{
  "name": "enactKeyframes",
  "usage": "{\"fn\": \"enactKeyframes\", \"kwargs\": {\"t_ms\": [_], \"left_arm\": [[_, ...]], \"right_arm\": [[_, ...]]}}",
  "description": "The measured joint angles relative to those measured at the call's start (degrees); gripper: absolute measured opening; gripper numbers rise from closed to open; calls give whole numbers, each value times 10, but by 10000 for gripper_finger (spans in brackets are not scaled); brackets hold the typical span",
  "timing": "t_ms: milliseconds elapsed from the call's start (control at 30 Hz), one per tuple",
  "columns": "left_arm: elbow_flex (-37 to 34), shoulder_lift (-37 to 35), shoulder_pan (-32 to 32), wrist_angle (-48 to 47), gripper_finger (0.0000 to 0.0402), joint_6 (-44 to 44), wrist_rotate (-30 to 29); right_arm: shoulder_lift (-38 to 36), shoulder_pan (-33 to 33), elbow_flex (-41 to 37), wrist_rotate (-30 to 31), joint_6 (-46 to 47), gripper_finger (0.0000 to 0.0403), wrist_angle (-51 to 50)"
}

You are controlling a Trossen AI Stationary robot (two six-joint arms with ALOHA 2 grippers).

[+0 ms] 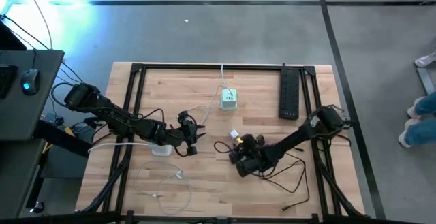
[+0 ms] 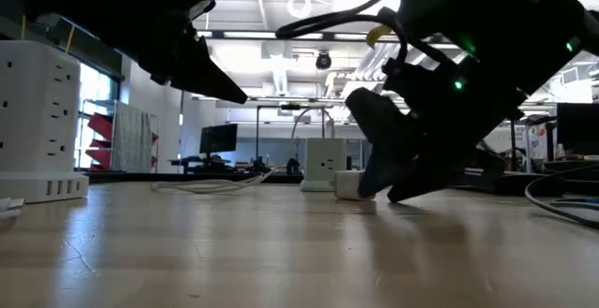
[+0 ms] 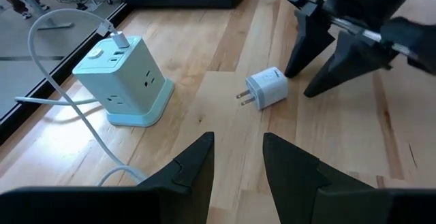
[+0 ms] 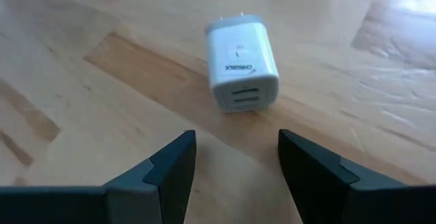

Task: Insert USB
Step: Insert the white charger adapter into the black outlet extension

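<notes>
Lying flat on the pale wooden table (image 1: 204, 197), the small white USB wall charger block (image 4: 240, 62) sat just ahead of the right gripper (image 4: 235, 157), whose fingers stood partly open and empty. The left gripper (image 3: 237, 157) hovered nearby, jaws partly apart, holding nothing. A mint-green cube power strip (image 3: 122, 81), white cable (image 3: 54, 94) plugged into its top, stood just beyond.
</notes>
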Motion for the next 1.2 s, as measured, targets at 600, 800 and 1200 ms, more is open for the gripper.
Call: {"fn": "enactKeyframes", "kwargs": {"t_ms": [600,800,1200], "left_arm": [[0,0,0,0,103,0,0],[0,0,0,0,103,0,4],[0,0,0,0,103,0,4]], "right_arm": [[42,6,0,75,-45,204,40],[44,0,-2,86,-69,248,46],[44,-33,-2,83,-133,219,82]]}}
